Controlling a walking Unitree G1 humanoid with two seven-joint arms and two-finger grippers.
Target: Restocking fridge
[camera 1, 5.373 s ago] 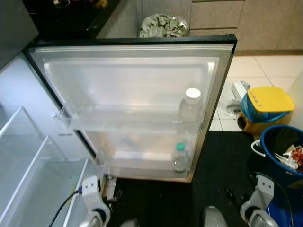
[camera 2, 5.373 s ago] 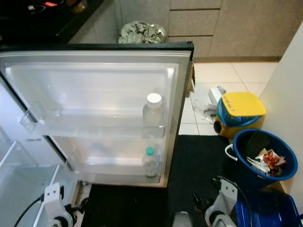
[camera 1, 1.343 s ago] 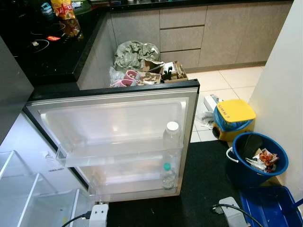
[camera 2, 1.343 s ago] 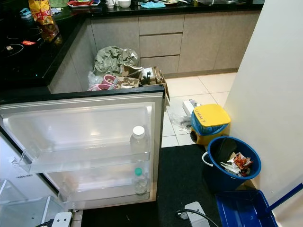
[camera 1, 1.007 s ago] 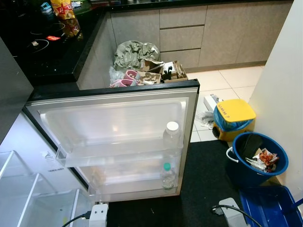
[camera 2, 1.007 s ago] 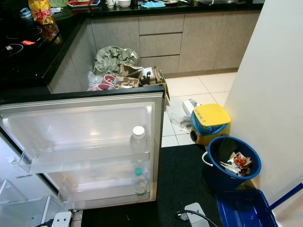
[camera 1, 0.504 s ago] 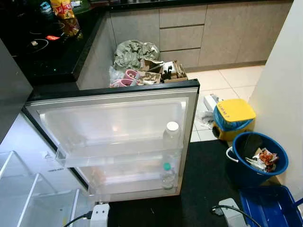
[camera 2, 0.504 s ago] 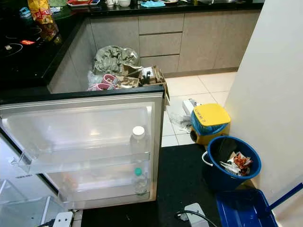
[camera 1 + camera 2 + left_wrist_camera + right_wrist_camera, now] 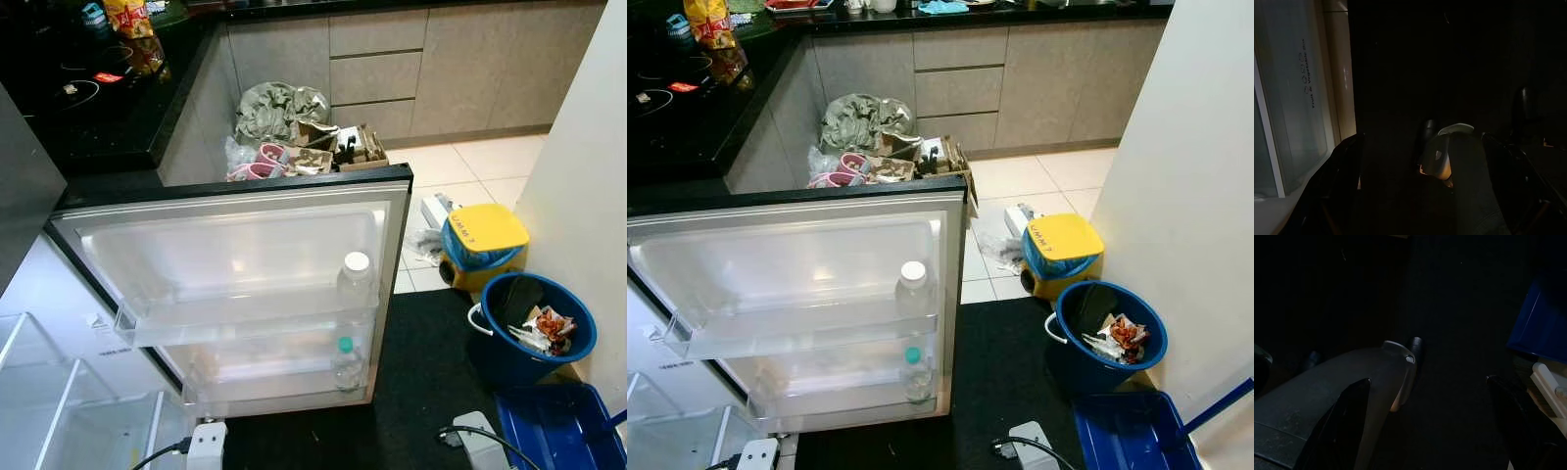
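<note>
The fridge door (image 9: 235, 250) stands wide open in front of me. A clear bottle with a white cap (image 9: 356, 282) stands at the right end of its upper door shelf. Below it, a smaller bottle with a green cap (image 9: 345, 364) stands in the lower door shelf. The fridge's clear inner shelves and drawer (image 9: 59, 411) lie at the lower left. Both arms hang low. In the dark left wrist view my left gripper (image 9: 1422, 144) is open over the black floor mat beside the fridge drawer. My right gripper (image 9: 1425, 382) is open too, with nothing between its fingers.
A blue bucket of rubbish (image 9: 534, 328), a yellow-lidded bin (image 9: 482, 240) and a blue tray (image 9: 558, 426) stand right of the door, along a white wall (image 9: 588, 166). A cluttered box and grey bag (image 9: 294, 137) sit behind the door. A black counter (image 9: 98, 108) runs at the left.
Since the oldest frames the view has pulled back and risen, so the kitchen behind the door shows. Over the last second nothing has moved.
</note>
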